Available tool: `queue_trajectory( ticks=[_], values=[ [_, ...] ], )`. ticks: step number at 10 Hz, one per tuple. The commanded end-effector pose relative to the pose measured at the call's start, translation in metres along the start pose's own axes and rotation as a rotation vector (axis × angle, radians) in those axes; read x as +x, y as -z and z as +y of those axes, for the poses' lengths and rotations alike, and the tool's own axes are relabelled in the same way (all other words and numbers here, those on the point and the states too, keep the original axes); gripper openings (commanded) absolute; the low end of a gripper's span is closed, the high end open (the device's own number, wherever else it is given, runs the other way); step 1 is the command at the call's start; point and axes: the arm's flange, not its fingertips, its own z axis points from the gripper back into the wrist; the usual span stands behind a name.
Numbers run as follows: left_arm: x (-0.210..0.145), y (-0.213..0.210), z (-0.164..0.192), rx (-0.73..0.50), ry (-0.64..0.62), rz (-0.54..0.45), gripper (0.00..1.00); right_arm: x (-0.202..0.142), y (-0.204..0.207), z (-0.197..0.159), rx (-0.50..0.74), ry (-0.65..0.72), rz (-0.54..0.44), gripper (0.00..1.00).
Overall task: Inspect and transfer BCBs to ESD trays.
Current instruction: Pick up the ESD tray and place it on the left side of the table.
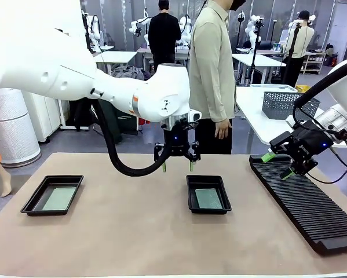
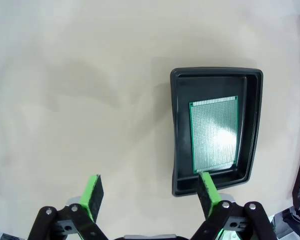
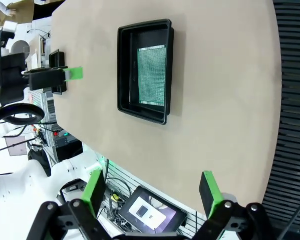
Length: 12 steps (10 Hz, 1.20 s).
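Note:
Two black ESD trays lie on the tan mat. The left tray [image 1: 35, 198] holds a pale green BCB [image 1: 59, 198]. The middle tray [image 1: 190, 196] holds another BCB [image 1: 208, 198]. My left gripper [image 1: 178, 165] hangs open and empty well above the mat, left of the middle tray. In the left wrist view this tray [image 2: 180, 125] and its dotted green board [image 2: 214, 134] lie past the right finger of the open left gripper [image 2: 150, 191]. My right gripper [image 1: 278, 165] stands open and empty over the rack's far end. From the open right gripper [image 3: 152, 187], its wrist view looks at the same tray [image 3: 127, 70] and board [image 3: 152, 75].
A long black ribbed rack [image 1: 306, 200] runs along the table's right side. A person [image 1: 211, 69] stands at the far edge behind the middle tray. A grey mesh basket [image 1: 288, 103] sits on a table beyond. Bare mat lies between the trays.

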Motion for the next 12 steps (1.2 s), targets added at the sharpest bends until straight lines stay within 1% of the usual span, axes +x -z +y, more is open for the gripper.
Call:
queue_trajectory(
  ticks=[1, 8, 10, 12],
  values=[
    [0.008, 0.014, -0.013, 0.037, -0.03, -0.031, 1.0, -0.001, -0.001, 0.001, -0.012, 0.022, 0.002, 1.0],
    [0.015, 0.084, -0.039, 0.07, -0.048, -0.004, 1.0, -0.001, -0.001, 0.001, -0.012, 0.022, 0.002, 1.0],
    [0.015, 0.095, -0.04, 0.068, -0.056, -0.003, 1.0, -0.001, -0.001, 0.001, -0.012, 0.022, 0.002, 1.0],
    [0.014, 0.099, -0.039, 0.066, -0.052, -0.023, 1.0, -0.001, -0.001, 0.001, -0.012, 0.022, 0.002, 1.0]
  ],
)
